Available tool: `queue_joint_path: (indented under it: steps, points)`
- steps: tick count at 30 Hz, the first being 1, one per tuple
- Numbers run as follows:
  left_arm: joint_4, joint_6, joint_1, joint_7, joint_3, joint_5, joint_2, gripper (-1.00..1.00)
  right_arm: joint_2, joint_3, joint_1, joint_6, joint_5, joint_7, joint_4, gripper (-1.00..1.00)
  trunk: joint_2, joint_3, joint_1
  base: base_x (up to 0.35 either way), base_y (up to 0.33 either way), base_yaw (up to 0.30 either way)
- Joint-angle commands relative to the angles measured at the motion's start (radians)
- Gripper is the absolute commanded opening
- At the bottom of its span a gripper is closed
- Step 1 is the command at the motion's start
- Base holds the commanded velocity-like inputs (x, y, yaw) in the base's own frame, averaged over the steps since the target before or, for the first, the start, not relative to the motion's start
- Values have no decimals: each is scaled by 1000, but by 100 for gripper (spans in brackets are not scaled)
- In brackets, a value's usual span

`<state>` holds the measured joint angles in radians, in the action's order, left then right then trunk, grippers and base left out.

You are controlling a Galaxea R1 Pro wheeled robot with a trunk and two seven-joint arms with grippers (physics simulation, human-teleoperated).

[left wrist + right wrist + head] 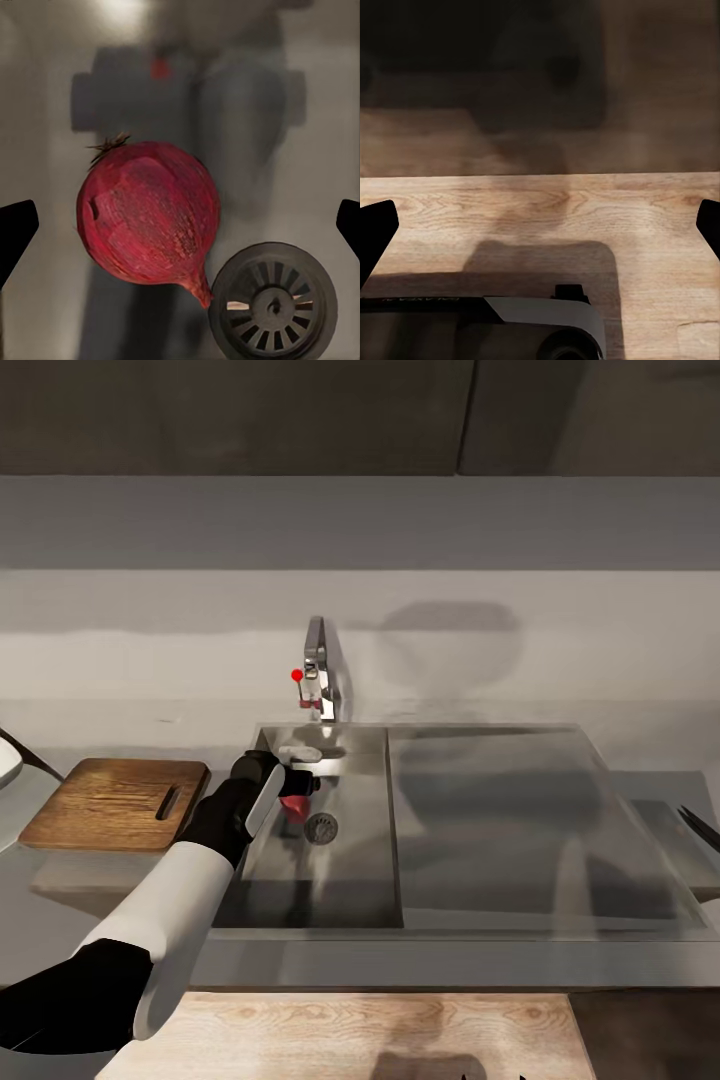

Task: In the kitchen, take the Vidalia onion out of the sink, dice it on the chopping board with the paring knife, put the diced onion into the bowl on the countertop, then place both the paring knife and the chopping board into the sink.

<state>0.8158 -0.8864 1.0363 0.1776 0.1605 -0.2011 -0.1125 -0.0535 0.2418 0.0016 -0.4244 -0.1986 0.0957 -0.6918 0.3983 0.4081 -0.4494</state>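
My left end effector [300,785] reaches down into the pale grey rectangular sink [330,880], and its two dark fingers stand wide apart, clamped on nothing. In my left wrist view the fingertips [16,229] sit at either edge of the frame with the small round deep-pink Vidalia onion [146,217] between them, touching neither.

The onion lies on the basin floor just beside the round dark drain [274,300], its pointed end almost against the drain's rim. Its long axis runs on a slant: the tapered tip points toward the drain, and the dry, tufted end [111,142] points away from it. From my head view I see only a patch of pink [292,806] below my wrist, next to the drain [321,827], under the chrome tap with the red knob [318,675].

The dark brown wooden chopping board with rounded corners [110,802] lies flat on the glossy dark grey surface [660,830] to the left of the sink, its long axis running left to right and its oval handle slot [168,802] at the end nearest the basin.

My right end effector [540,225] hangs with its fingers spread apart over a pale wooden floor [555,217], holding nothing.
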Motion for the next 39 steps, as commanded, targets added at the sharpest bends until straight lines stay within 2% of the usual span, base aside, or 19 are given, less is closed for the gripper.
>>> queue_joint_path:
  steps: [1, 24, 39]
  points:
    - [1, -3, 1, 10, 2, -11, 0, 100, -2, 8, 0, -2, -8, 9, -2, 100, 2, 1, -1, 0, 0, 0]
    - [-2, -3, 1, 10, 2, -11, 0, 100, -2, 8, 0, -2, -8, 9, -2, 100, 2, 2, -1, 19, 19, 0]
    - [-6, -3, 1, 10, 2, -9, 0, 100, -2, 8, 0, -2, -8, 9, -2, 100, 2, 17, -1, 0, 0, 0]
